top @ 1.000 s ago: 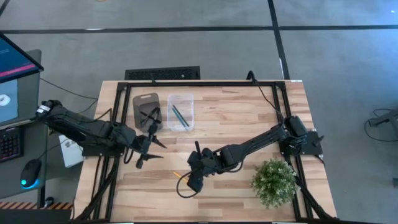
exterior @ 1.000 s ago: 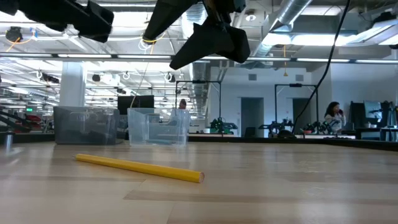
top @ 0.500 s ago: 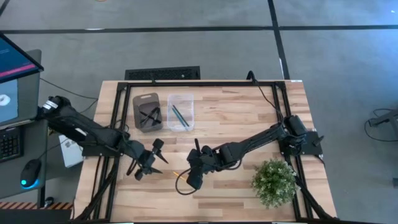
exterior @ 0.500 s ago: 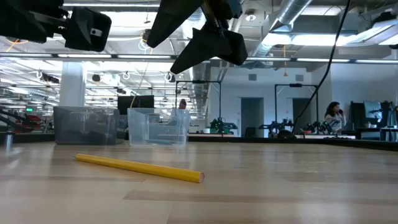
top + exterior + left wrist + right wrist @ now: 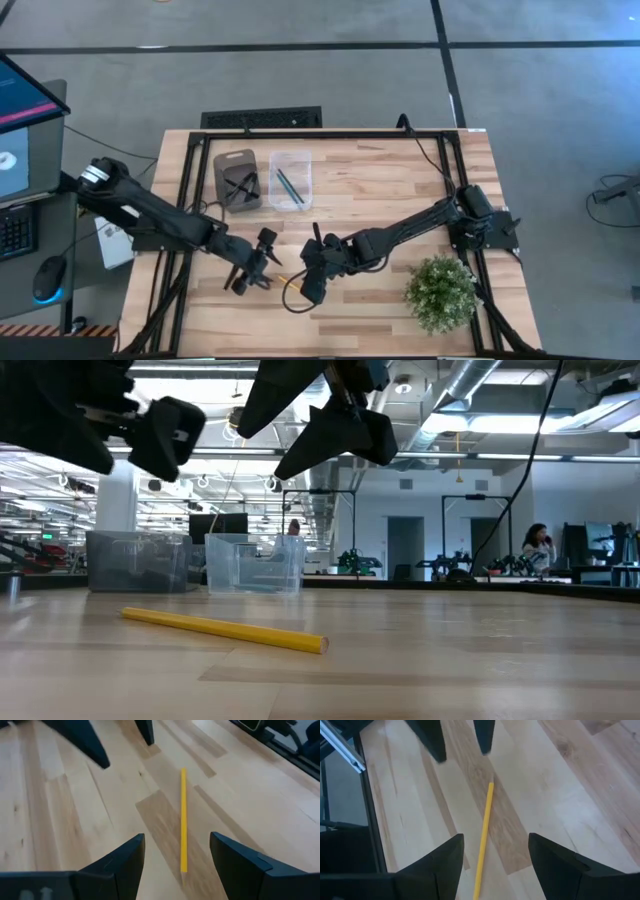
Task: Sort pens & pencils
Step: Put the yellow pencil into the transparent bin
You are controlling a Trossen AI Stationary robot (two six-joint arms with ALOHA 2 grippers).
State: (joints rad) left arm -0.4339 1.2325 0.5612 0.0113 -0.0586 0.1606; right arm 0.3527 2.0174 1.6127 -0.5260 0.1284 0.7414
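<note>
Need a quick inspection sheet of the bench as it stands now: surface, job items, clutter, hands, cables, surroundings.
Surface: wooden table in a black frame, bare in the middle.
Job's things: yellow pencil lies flat on the wood; grey bin holds dark pens; clear bin holds a blue pencil and another slim one.
Clutter: potted plant at the table's near right corner.
Hands: left hand open, above the table beside the yellow pencil; right hand open, above it from the other side. Neither touches it.
Cables: black cable loop by the right hand.
Surroundings: monitor and mouse left of the table; a person far off in the room.
</note>
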